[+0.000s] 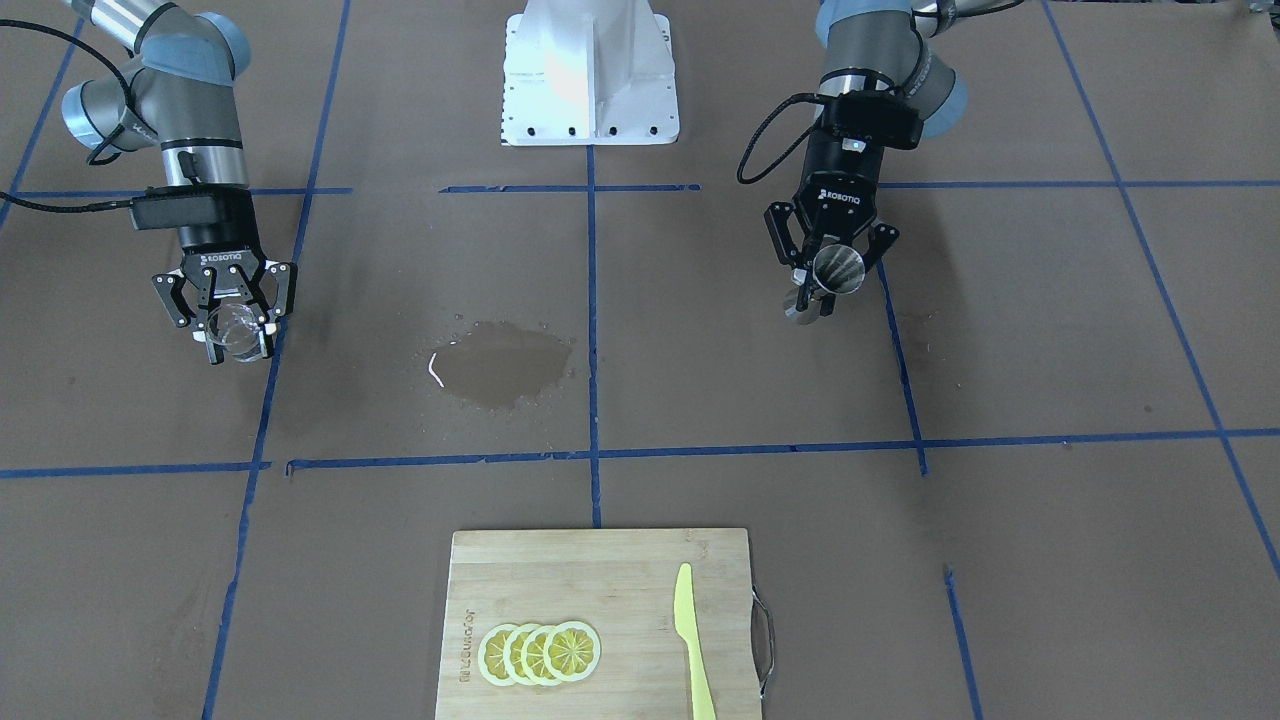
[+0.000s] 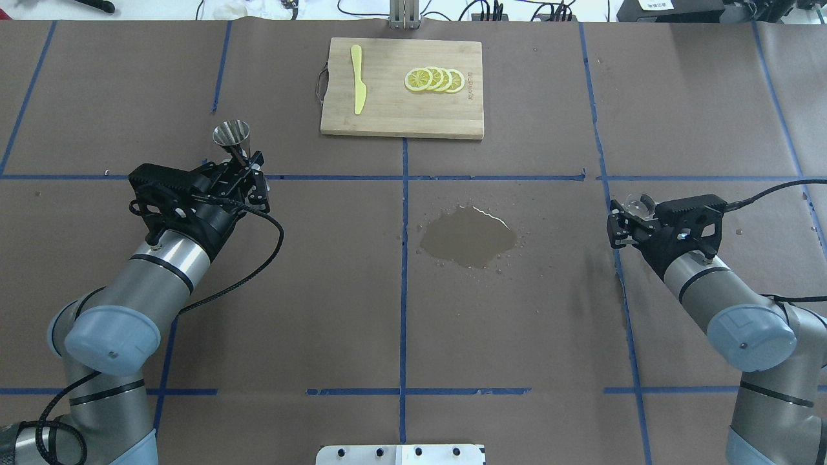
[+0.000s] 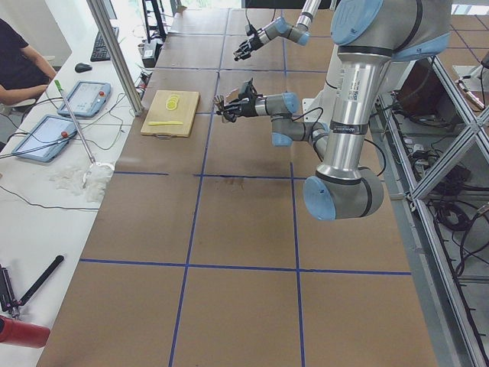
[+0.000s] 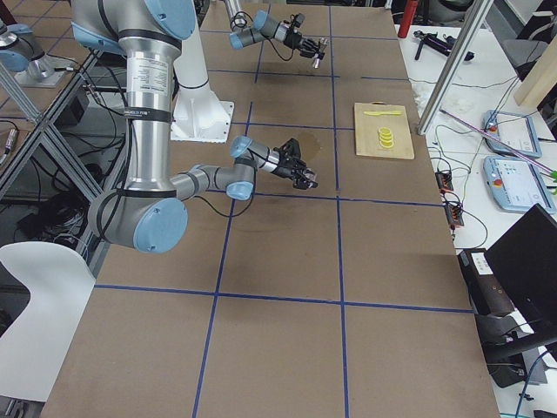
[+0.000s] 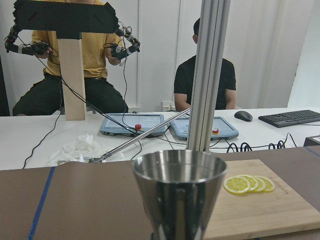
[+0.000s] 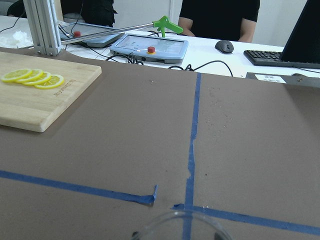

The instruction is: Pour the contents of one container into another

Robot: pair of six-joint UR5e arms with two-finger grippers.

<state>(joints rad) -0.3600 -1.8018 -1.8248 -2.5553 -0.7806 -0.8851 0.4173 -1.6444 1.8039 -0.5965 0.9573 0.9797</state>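
My left gripper [image 1: 822, 290] is shut on the waist of the silver jigger [image 1: 838, 268], held above the table. The overhead view shows that jigger [image 2: 232, 137] sticking out past the left gripper [image 2: 249, 166]. In the left wrist view its upper cone [image 5: 179, 192] stands upright and fills the lower centre. My right gripper [image 1: 238, 335] is shut on the small clear glass cup [image 1: 232, 326], on the table's other side. From overhead the cup [image 2: 638, 204] shows at the right gripper [image 2: 628, 213]. Only its rim [image 6: 180, 226] shows in the right wrist view.
A dark wet patch [image 2: 468, 236] lies on the brown table cover between the arms. At the far edge a wooden cutting board [image 2: 400, 113] carries lemon slices [image 2: 434, 79] and a yellow knife [image 2: 358, 87]. The white robot base [image 1: 590, 70] stands at the near edge.
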